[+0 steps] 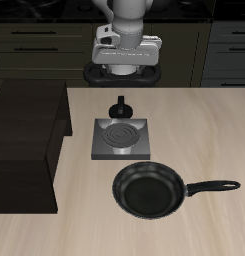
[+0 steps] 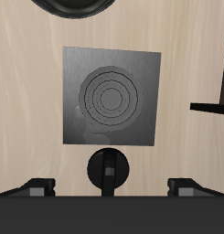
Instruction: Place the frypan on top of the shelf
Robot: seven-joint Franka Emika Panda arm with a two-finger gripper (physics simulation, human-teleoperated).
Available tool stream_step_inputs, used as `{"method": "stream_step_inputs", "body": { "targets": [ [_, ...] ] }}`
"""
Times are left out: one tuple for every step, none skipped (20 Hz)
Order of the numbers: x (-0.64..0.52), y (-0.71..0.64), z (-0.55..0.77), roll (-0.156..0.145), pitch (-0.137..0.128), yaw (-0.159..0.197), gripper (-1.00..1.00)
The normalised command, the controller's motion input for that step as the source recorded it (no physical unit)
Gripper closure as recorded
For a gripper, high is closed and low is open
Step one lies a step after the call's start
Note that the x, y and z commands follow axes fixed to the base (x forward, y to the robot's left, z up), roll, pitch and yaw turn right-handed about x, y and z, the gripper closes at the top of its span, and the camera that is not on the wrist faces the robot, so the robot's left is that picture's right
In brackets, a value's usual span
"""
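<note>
Frypan (image 1: 149, 190) lies flat on the table (image 1: 209, 130), near the front edge, its long straight handle running along the table toward the edge opposite the shelf. Only a sliver of its round black rim (image 2: 79, 5) shows in the wrist view. Just behind the pan sits the grey stove plate (image 1: 120, 138) with a spiral coil (image 2: 109, 97); the two are close but do not appear to touch. The round black stove knob (image 1: 120, 108) stands just behind the plate, farther back (image 2: 107, 170).

Shelf (image 1: 24, 140): large dark boxy unit with a flat top, filling one side of the table and running off the picture edge. A strip of bare wood separates it from the plate and from the pan. Bare table also lies around the pan's handle and along the far edge behind it.

End effector (image 1: 125, 72) hangs above the back of the table, over the stove's knob. Its fingers (image 2: 36, 187) are spread wide apart and hold nothing, touching nothing. It is well apart from the pan.

Arm comes down from the back of the scene, wrist pointing straight down at the table.
</note>
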Motion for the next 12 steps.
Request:
{"method": "stream_step_inputs", "body": {
  "targets": [
    [0.29,0.28,-0.1,0.051,-0.008,0.062,-1.0],
    [0.24,0.16,-0.06,-0.026,0.001,0.021,-1.0],
    [0.32,0.22,-0.03,0.003,0.008,0.038,-1.0],
    [0.02,0.03,0.01,0.0,0.0,0.0,-1.0],
    [0.39,0.2,-0.03,-0.019,0.015,0.0,-1.0],
    [0.26,0.15,-0.01,-0.005,0.014,-0.013,-1.0],
    [0.33,0.23,0.04,0.047,0.005,0.015,-1.0],
    [0.3,0.08,0.06,-0.033,-0.016,0.045,-1.0],
    [0.52,0.19,0.06,-0.057,0.018,-0.008,-1.0],
    [0.42,0.17,0.09,0.028,0.035,-0.009,-1.0],
    [0.41,0.08,0.13,-0.082,-0.021,-0.018,-1.0],
    [0.38,0.2,0.12,0.023,0.005,0.008,-1.0]
  ]
}}
